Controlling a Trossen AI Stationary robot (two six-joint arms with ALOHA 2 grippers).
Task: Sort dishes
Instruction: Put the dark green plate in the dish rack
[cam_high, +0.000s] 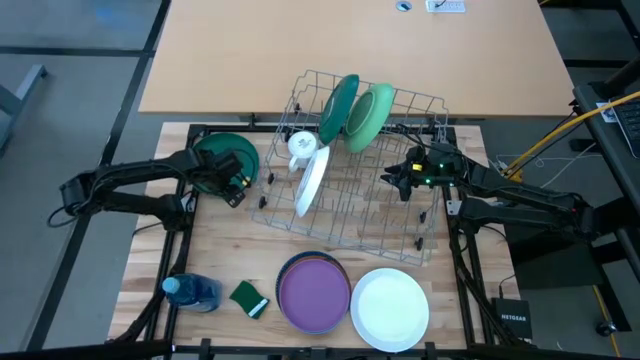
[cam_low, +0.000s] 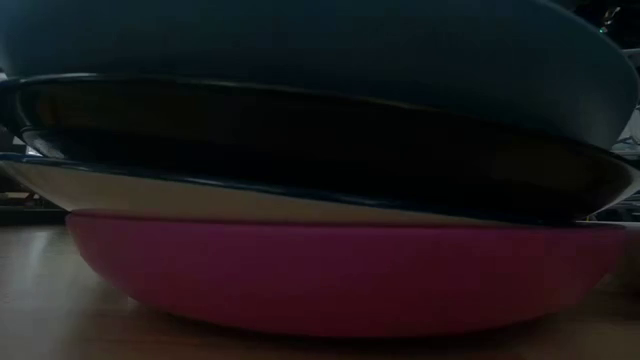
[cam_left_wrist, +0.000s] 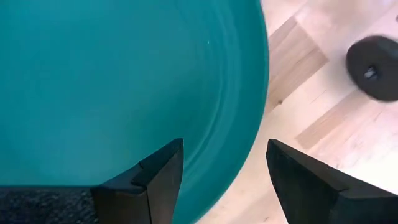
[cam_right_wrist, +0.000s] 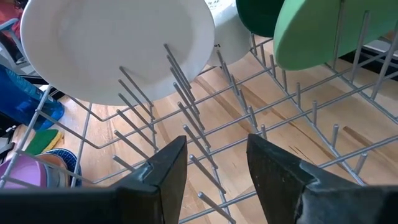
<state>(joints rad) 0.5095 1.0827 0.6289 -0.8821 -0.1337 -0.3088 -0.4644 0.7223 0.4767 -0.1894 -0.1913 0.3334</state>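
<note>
Left wrist view: left pincer (cam_left_wrist: 224, 180) part open, holding nothing, over rim of dark green plate (cam_left_wrist: 124, 87).

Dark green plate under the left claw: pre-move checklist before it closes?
1. Left claw open: ok, fingers apart.
2. Rim of the dark green plate between the fingers: ok, the edge runs through the gap in the left wrist view.
3. Plate lying flat on the table, left of the dish rack: ok.
4. Free rack slots: ok, bare tines beside the white plate and the light green plate.
5. Right claw clear of the path: not ok, it hangs open over the rack's right side.
6. Grip depth on the rim: cannot tell.
</note>
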